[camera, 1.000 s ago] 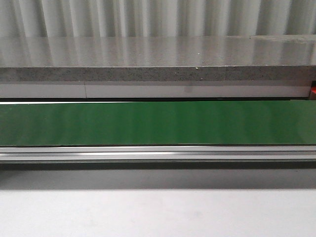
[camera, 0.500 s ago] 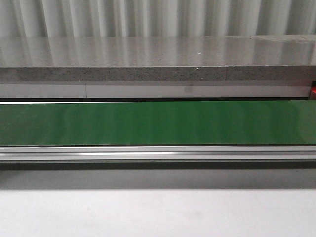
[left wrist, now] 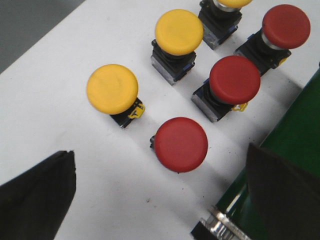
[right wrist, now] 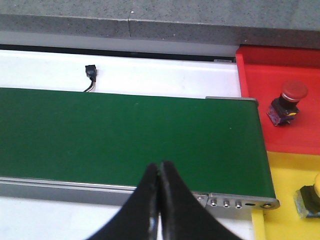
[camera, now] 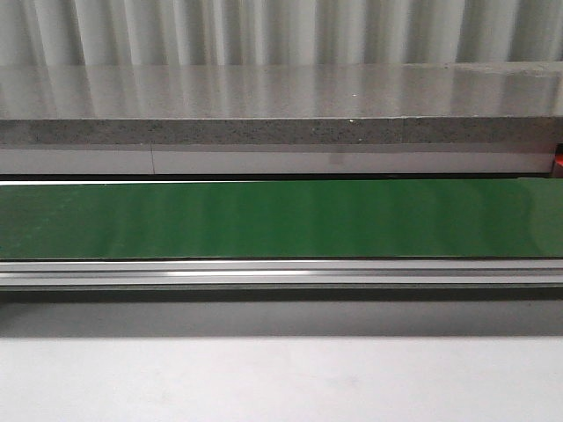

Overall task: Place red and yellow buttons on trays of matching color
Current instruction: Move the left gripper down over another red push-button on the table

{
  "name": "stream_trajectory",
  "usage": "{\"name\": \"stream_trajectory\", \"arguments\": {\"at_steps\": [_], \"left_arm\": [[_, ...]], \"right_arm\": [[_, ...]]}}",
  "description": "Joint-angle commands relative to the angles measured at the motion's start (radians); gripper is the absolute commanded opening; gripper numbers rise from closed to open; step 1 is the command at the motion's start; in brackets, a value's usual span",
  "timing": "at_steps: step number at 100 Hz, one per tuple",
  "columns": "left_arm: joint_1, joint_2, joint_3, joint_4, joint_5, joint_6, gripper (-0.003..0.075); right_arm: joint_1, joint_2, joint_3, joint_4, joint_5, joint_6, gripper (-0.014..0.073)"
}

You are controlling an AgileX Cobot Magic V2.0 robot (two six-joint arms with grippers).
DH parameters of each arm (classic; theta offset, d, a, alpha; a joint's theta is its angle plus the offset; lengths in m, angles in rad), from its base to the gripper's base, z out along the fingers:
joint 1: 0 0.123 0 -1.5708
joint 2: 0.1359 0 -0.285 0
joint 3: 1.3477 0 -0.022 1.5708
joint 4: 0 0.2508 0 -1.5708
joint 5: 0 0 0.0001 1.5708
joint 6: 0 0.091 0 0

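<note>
Buttons appear only in my wrist views; the front view gives me just the green belt (camera: pixel 281 220) with a grey ledge (camera: pixel 281 132) behind it, and no arm. In the left wrist view I see six buttons standing on the white table (left wrist: pixel 45 85) beside the belt edge: three red ones (left wrist: pixel 180 144) (left wrist: pixel 235 80) (left wrist: pixel 286 26) and three yellow ones (left wrist: pixel 112 89) (left wrist: pixel 179 32) (left wrist: pixel 231 3), the last cut by the frame. The left gripper (left wrist: pixel 160 185) is spread wide above the nearest red button and touches nothing. In the right wrist view the right gripper (right wrist: pixel 159 175) is closed, fingers pressed together and empty, over the belt. Past the belt end, one red button (right wrist: pixel 286 103) stands on the red tray (right wrist: pixel 260 75) and one yellow button (right wrist: pixel 310 200) on the yellow tray (right wrist: pixel 280 175).
</note>
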Motion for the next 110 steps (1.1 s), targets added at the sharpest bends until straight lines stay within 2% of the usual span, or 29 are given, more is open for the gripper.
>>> {"name": "stream_trajectory", "arguments": {"at_steps": [1,45,82,89,96,110], "left_arm": [[0.0,0.017,-0.039,0.001,-0.078,-0.008,0.0659],[0.0,0.181,-0.082,0.001,-0.113,-0.008,0.0659],[0.0,0.236,-0.082,0.001,-0.114,-0.008,0.0648],[0.0,0.236,-0.082,0.001,-0.114,-0.008,0.0601],[0.0,0.236,-0.082,-0.003,-0.106,-0.008,0.0517],[0.0,0.236,-0.082,-0.003,-0.095,-0.008,0.0288]], "right_arm": [[0.003,-0.001,-0.026,0.005,-0.073,-0.008,-0.0067],[0.002,-0.001,-0.026,0.005,-0.073,-0.008,-0.0067],[0.002,-0.001,-0.026,0.005,-0.073,-0.008,-0.0067],[0.002,-0.001,-0.026,0.005,-0.073,-0.008,-0.0067],[0.002,-0.001,-0.026,0.005,-0.073,-0.008,-0.0067],[0.002,-0.001,-0.026,0.005,-0.073,-0.008,-0.0067]]}}
